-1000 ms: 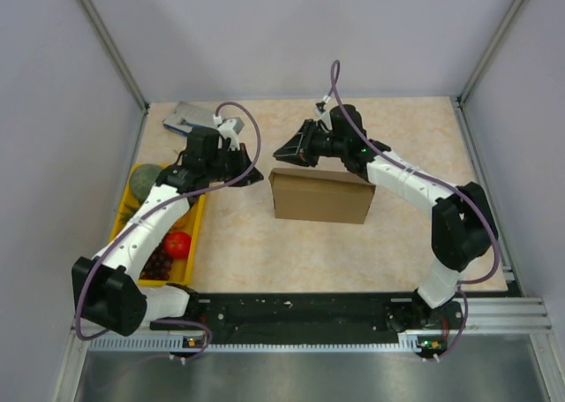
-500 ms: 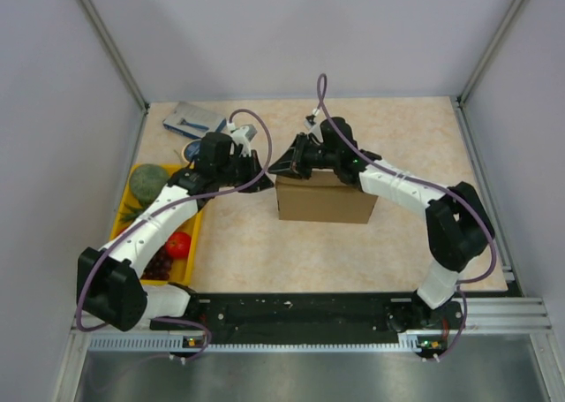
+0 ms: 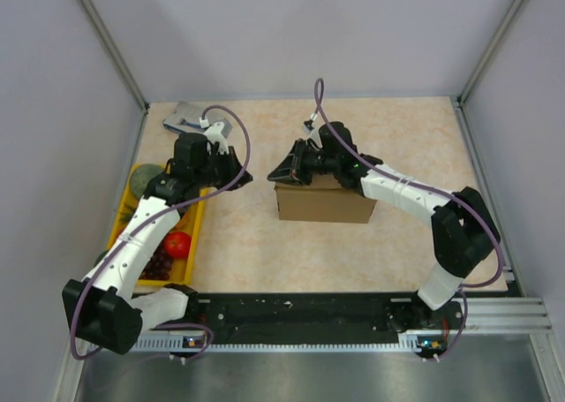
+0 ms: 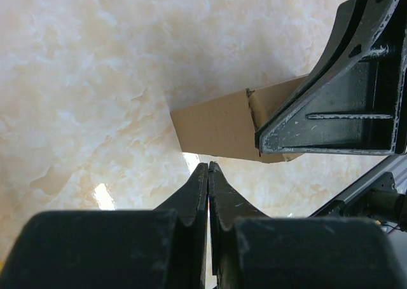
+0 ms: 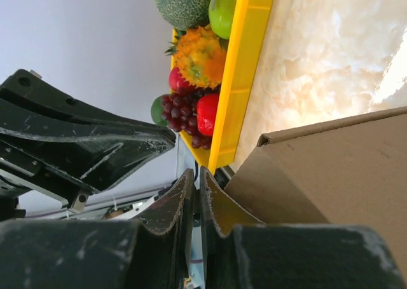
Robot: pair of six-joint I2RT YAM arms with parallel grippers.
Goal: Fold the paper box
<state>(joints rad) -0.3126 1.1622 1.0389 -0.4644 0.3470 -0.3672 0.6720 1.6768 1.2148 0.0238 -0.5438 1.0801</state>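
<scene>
Brown cardboard is what matters here. From the top camera, the paper box (image 3: 322, 203) sits near the middle of the table (image 3: 415, 137), already shaped like a carton. The left gripper (image 3: 244, 178) was right by the box's left end half a second ago. Now it has pulled back, and bare table shows between it and the box. The right gripper (image 3: 276, 176) has dropped lower and rests at the box's top left corner. I think it is pressing a flap down while the left arm gets out of the way, so the folding looks nearly done. The top of the box is mostly hidden under the right arm, so I cannot tell if the lid is tucked in. A yellow tray (image 3: 198, 230) of fruit sits at the left.

From the left wrist camera, the left gripper (image 4: 208, 174) has its fingers squeezed together with nothing in them. The box (image 4: 213, 130) lies beyond them, not touching. The right gripper (image 4: 331, 105) covers the box's far corner, so that corner is hard to see.

From the right wrist camera, the right gripper (image 5: 194, 187) is closed too, with only a thin slit left. I see no cardboard in the slit. The box (image 5: 331, 181) is just beside the fingers, cut off by the picture's edge. The left gripper (image 5: 82, 143) and the tray (image 5: 245, 67) show behind.
</scene>
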